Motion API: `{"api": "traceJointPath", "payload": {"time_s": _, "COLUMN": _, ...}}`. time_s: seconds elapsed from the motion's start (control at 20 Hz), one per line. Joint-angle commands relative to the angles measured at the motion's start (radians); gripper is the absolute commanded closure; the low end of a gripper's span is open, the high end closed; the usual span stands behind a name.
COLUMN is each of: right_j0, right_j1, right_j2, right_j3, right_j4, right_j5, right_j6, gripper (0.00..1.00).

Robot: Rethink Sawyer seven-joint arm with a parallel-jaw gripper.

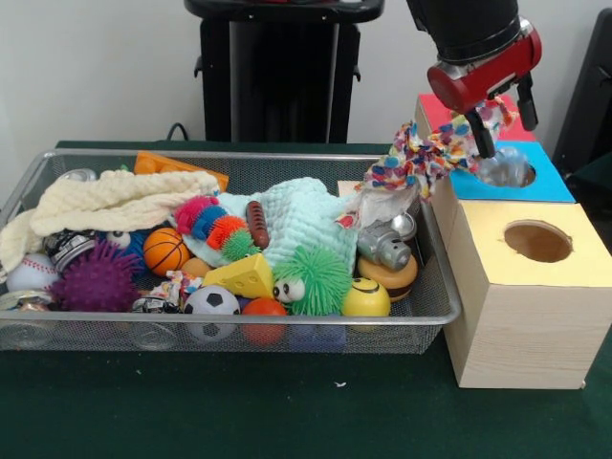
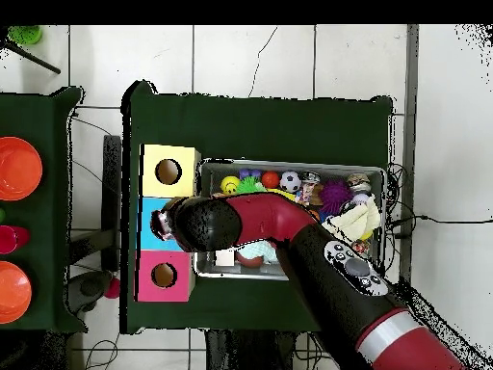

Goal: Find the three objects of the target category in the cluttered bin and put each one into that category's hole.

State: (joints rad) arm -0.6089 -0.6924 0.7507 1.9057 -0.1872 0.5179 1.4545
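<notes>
My gripper [image 1: 509, 143] hangs over the blue-faced wooden box [image 1: 550, 186], open above a small see-through plastic bottle [image 1: 503, 170]. The bottle's lower end sits at the box's round hole [image 1: 526, 178] and hides most of it. A many-coloured rope toy [image 1: 421, 158] hangs tangled from the gripper's left side, over the basket's right end. The silver wire-mesh basket [image 1: 239, 155] stands left of the boxes, full of toys. I see no other clear bottle in it. In the overhead view the arm hides the gripper [image 2: 168, 220] above the blue box [image 2: 147, 234].
A yellow-faced box [image 1: 535, 244] stands nearest, with the red-faced box [image 1: 435, 110] behind the blue one. The basket holds a cream knit cloth [image 1: 105, 201], a mint cloth [image 1: 296, 215], balls, a green fuzzy toy [image 1: 316, 277] and a silvery crushed can [image 1: 384, 247].
</notes>
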Motion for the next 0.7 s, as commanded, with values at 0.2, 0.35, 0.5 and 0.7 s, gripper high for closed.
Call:
{"api": "traceJointPath", "payload": {"time_s": 0.2, "right_j0": -0.004, "right_j1": 0.008, "right_j2": -0.014, "right_j3": 0.028, "right_j4": 0.002, "right_j5": 0.007, "right_j6": 0.085, "gripper": 0.00}}
{"api": "traceJointPath", "payload": {"time_s": 0.35, "right_j0": 0.009, "right_j1": -0.002, "right_j2": -0.030, "right_j3": 0.011, "right_j4": -0.007, "right_j5": 0.041, "right_j6": 0.073, "gripper": 0.00}}
{"api": "traceJointPath", "payload": {"time_s": 0.5, "right_j0": 0.023, "right_j1": -0.015, "right_j2": -0.047, "right_j3": -0.013, "right_j4": -0.027, "right_j5": 0.095, "right_j6": 0.043, "gripper": 0.00}}
{"api": "traceJointPath", "payload": {"time_s": 0.7, "right_j0": 0.030, "right_j1": -0.039, "right_j2": -0.060, "right_j3": -0.038, "right_j4": -0.057, "right_j5": 0.183, "right_j6": -0.014, "gripper": 0.00}}
